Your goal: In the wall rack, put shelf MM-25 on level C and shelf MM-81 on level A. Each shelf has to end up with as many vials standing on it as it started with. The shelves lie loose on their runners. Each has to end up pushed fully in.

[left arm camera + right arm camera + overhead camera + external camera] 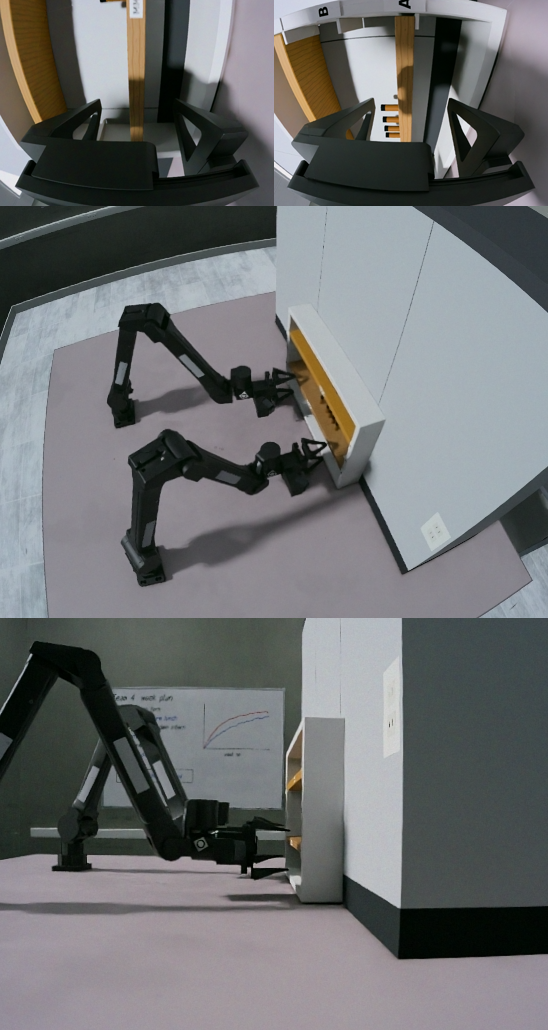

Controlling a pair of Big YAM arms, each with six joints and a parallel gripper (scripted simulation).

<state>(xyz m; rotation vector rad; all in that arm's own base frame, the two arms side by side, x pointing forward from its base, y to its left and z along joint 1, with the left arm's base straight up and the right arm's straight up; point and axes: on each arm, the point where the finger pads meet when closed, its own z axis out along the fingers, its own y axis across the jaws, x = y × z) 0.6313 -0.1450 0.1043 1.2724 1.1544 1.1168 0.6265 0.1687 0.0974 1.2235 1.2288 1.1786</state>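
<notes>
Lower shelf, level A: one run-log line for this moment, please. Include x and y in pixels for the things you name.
lower shelf point(136, 55) point(405, 48): on level A | vials: standing | left gripper point(294, 384) point(137, 99): open | right gripper point(325, 452) point(411, 99): open

Lab-like room with whiteboard point(235, 778), vials point(391, 107)

Black angular arms point(207, 461) point(130, 763) bear pale grey rectangular panels.
</notes>
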